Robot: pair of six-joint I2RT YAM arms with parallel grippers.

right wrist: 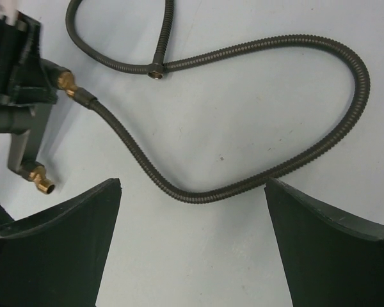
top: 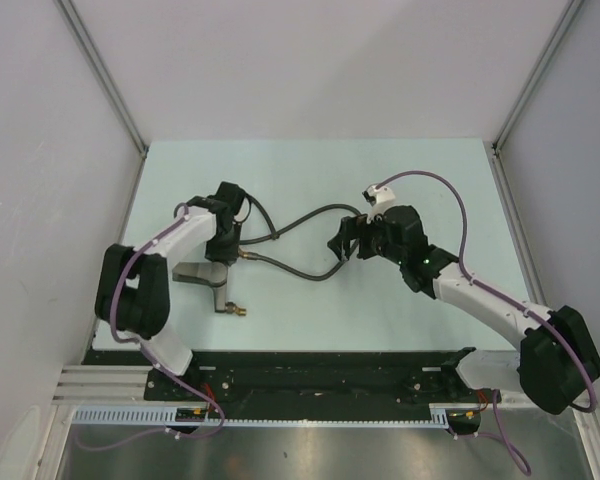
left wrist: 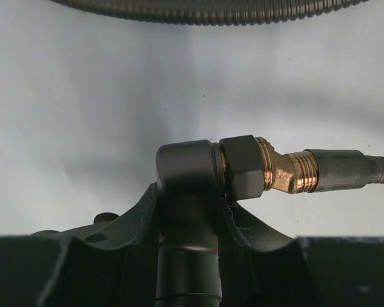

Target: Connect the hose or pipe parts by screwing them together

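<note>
My left gripper (top: 225, 238) is shut on the dark-grey forked fitting (left wrist: 187, 185), its fingers clamping the fitting's round body from both sides. A brass threaded tip (left wrist: 283, 173) angles out to the right and meets the hose's end sleeve (left wrist: 336, 169). The fitting's other leg ends in a free brass tip (top: 238, 310). The dark-grey hose (top: 315, 276) loops across the table from this joint. My right gripper (top: 345, 240) hangs open above the loop; in its wrist view the hose (right wrist: 198, 195) runs just beyond its spread fingertips (right wrist: 115, 188), untouched.
The pale table (top: 400, 180) is bounded by white walls at the back and sides. A black rail (top: 320, 365) runs along the near edge by the arm bases. Purple cables (top: 460, 210) trail off both arms. Another stretch of hose (left wrist: 211, 13) lies just beyond the left gripper.
</note>
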